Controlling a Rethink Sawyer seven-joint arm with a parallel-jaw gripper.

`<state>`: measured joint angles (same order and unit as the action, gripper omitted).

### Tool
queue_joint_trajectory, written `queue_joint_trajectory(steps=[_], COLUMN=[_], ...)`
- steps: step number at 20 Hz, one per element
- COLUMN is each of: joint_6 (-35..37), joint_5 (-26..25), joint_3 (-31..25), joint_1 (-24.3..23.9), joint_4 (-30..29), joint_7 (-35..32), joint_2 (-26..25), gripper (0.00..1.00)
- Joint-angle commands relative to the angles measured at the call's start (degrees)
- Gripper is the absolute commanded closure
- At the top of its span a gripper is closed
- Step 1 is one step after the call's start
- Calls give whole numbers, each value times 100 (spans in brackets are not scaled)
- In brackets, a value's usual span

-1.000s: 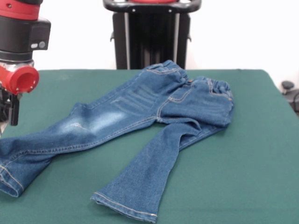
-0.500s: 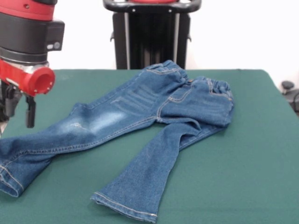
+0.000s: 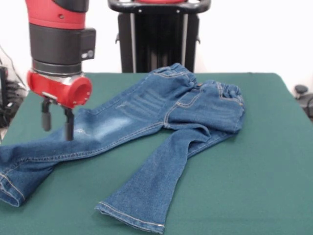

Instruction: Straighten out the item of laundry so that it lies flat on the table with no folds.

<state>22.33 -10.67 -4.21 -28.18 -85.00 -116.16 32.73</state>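
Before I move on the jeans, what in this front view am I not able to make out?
- Claw: open, but whether its tips touch the jeans or hang above them cannot be judged from this angle.
- Far waistband: bunched over itself, hiding the cloth beneath.
- Left leg cuff: cut off by the picture's left edge.
- Table: its near edge lies below the frame.
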Motion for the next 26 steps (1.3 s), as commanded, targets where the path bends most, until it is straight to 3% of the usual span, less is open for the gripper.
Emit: queue_joint_trajectory(steps=[1, 14, 26], joint_6=[545, 785, -145], joint_5=[475, 1165, 843], joint_3=[-444, -37, 891], joint_1=[695, 1297, 1705], joint_4=[-613, -132, 792], joint_7=[-919, -1177, -1105], joint_2=[-31, -196, -1721], gripper=[0, 0, 0])
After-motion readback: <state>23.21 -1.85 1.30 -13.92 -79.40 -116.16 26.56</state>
